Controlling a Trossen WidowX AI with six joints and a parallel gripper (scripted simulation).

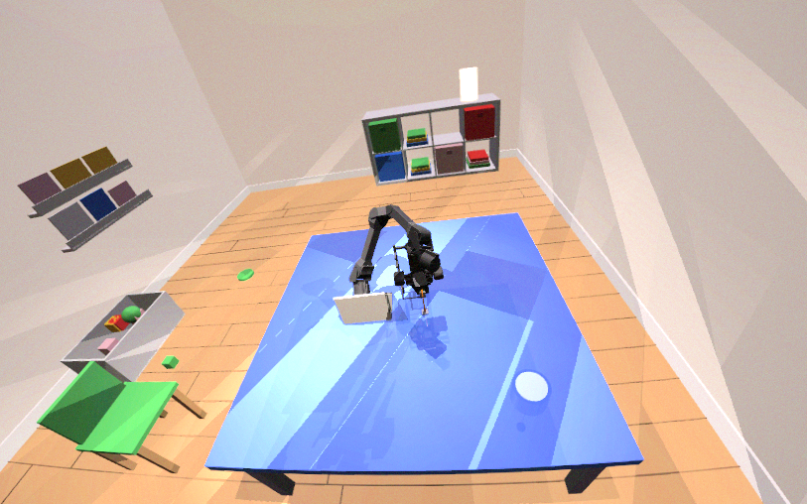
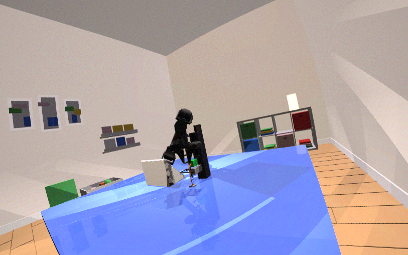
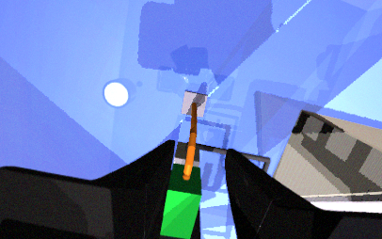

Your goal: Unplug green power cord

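Top view: the arm [image 1: 387, 218] is folded down over the upper middle of the blue worktop [image 1: 456, 407]. The gripper [image 1: 420, 289] is pointed downward just right of a white wedge-shaped box [image 1: 362, 308]. A thin orange cord [image 1: 423, 304] is seen running down to the worktop below the gripper. The plug and the power strip are mostly hidden by the arm here. A white disc [image 1: 531, 386] lies well apart, at lower right of the worktop.

Exterior view: the power strip [image 2: 202, 151] is seen standing upright as a dark bar at frame centre. The green plug [image 2: 193, 162] is seated against its left side, low down. The gripper [image 2: 188, 159] is placed at the plug, just beside the strip. The cord [image 2: 190, 175] drops from the plug to a small foot on the worktop [image 2: 262, 189]. The white box [image 2: 156, 172] sits just left.

Wrist view: the plug [image 3: 182, 207] is framed between the two dark fingers of the gripper [image 3: 200, 150], at bottom centre. The jaws are partly open; a gap is visible on the plug's right side, and nothing is clamped. The cord [image 3: 192, 141] runs up from the plug to a small grey plate [image 3: 195, 103]. The white box [image 3: 346, 155] is at right, the disc [image 3: 116, 94] at upper left.
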